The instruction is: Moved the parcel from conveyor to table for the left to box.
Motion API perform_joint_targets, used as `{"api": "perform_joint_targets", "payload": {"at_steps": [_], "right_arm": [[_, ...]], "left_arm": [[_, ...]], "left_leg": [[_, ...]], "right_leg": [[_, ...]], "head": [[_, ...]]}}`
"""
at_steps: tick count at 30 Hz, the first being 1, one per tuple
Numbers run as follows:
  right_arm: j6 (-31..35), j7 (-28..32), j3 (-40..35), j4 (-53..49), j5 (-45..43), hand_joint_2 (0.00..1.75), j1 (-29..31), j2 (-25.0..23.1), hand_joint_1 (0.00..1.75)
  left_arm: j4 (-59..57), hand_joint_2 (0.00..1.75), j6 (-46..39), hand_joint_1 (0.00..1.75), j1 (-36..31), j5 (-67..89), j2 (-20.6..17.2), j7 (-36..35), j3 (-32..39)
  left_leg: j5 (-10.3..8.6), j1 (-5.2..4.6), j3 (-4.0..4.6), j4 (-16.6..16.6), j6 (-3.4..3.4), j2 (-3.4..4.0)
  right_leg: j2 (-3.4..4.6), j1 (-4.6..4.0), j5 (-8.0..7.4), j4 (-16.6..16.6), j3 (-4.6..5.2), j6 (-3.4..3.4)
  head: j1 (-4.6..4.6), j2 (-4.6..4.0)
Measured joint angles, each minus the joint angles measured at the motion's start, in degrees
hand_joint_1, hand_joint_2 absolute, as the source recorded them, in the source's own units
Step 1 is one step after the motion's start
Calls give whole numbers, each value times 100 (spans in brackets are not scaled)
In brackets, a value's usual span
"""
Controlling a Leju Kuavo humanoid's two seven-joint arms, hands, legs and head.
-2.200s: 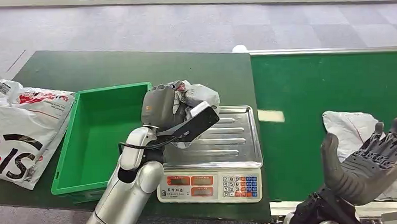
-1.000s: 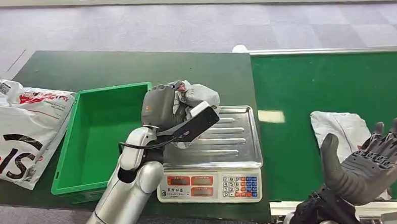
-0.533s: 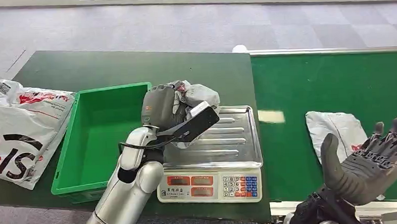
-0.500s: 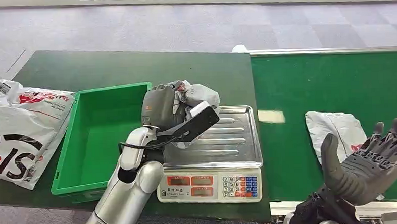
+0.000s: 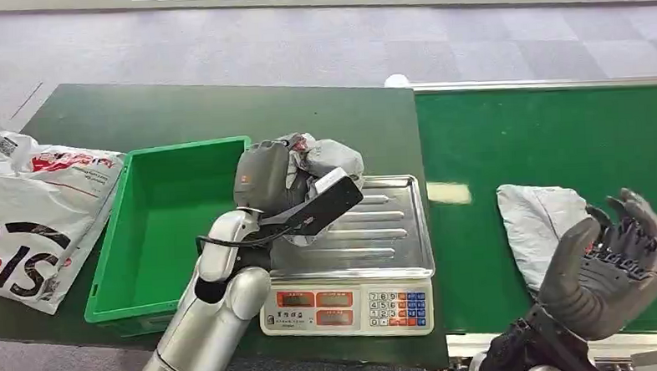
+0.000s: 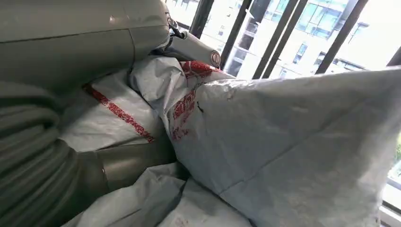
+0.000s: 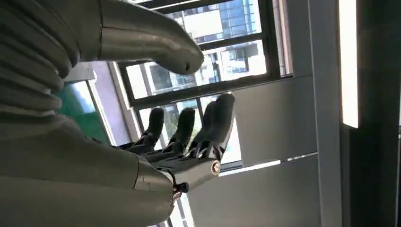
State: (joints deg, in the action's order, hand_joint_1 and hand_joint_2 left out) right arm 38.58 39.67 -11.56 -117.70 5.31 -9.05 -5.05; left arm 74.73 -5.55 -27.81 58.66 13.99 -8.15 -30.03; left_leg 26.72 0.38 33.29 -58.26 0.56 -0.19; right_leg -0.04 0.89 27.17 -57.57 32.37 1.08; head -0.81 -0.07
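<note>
left hand (image 5: 266, 178) clamped on a grey parcel (image 5: 328, 158) over the scale (image 5: 353, 260), green bin (image 5: 110, 245) just left, not boxed yet | right hand (image 5: 609, 269) closing, empty | second parcel (image 5: 540, 222) on conveyor (image 5: 549, 134), unpicked

A scale (image 5: 350, 272) with a steel tray sits on the table; printed white bags (image 5: 34, 215) lie at its left edge.

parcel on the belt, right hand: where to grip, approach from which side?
Take the parcel at its near right edge, coming down from above with the right hand, which is closing beside it. It's a soft grey bag lying flat on the belt, so probably pinch a fold of slack film rather than trying to wrap the whole bag.
</note>
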Motion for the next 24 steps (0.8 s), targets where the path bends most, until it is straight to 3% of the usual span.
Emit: {"api": "perform_joint_targets", "payload": {"at_steps": [1,24], "right_arm": [[0,0,0,-2,0,175,0,-2,0],[0,0,0,0,0,175,0,0,0]], "left_arm": [[0,175,0,175,0,0,0,0,0],[9,175,0,175,0,0,0,0,0]], "left_leg": [[0,0,0,0,0,0],[0,0,0,0,0,0]], "right_leg": [[0,0,0,0,0,0],[0,0,0,0,0,0]], "head": [[0,0],[0,0]]}}
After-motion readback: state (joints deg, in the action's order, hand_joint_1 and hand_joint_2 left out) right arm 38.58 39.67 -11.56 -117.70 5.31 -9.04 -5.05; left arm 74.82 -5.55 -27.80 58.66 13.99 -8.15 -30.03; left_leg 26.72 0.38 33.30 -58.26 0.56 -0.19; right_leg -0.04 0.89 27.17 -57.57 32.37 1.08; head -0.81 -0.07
